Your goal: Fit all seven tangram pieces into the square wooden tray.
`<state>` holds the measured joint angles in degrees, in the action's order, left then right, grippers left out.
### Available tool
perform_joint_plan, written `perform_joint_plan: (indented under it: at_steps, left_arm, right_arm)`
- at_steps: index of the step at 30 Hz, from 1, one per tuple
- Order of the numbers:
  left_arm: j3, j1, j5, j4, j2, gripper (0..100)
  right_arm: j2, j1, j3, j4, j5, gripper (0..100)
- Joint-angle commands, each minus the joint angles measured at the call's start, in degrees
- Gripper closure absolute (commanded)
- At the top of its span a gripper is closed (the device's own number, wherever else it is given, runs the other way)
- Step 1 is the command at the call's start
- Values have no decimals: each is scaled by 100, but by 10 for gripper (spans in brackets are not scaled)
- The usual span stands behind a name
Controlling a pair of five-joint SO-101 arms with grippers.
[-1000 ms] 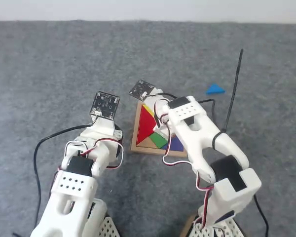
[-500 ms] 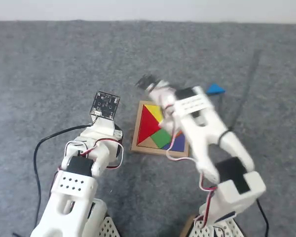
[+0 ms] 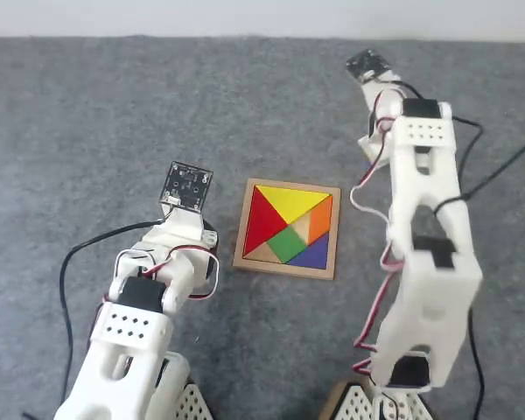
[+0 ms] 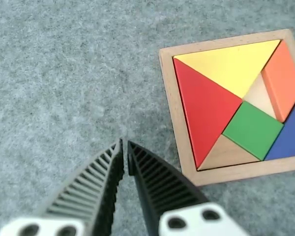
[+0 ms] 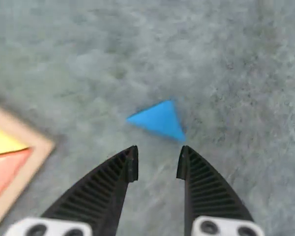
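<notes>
From above, the square wooden tray lies flat on the grey carpet between the two arms, with coloured pieces set inside it. The left arm is bent just beside the tray, and the right arm stretches well past its far corner. In the left wrist view the left gripper hangs over bare carpet near the tray, fingers almost together and holding nothing. A pale triangular patch sits between the yellow triangle, orange piece and green square. In the right wrist view the right gripper has its fingers apart and empty, with the blue triangle lying on the carpet just beyond the tips, apart from the tray's corner
</notes>
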<state>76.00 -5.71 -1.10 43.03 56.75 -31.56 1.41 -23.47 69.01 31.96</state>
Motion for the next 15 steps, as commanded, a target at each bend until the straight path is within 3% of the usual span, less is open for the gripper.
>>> perform_joint_plan:
  at_steps: [1, 9, 15]
  left_arm:
    - [-268, 26, -35, -114, 158, 988]
    - [-259, 26, -35, -167, 158, 988]
    - [-180, 9, -26, -281, 158, 988]
  right_arm:
    - [-1367, -101, -2110, 514, 404, 836]
    - [-3486, -22, -5275, 1481, 686, 835]
    - [-4418, 57, -6901, 1771, 114, 842]
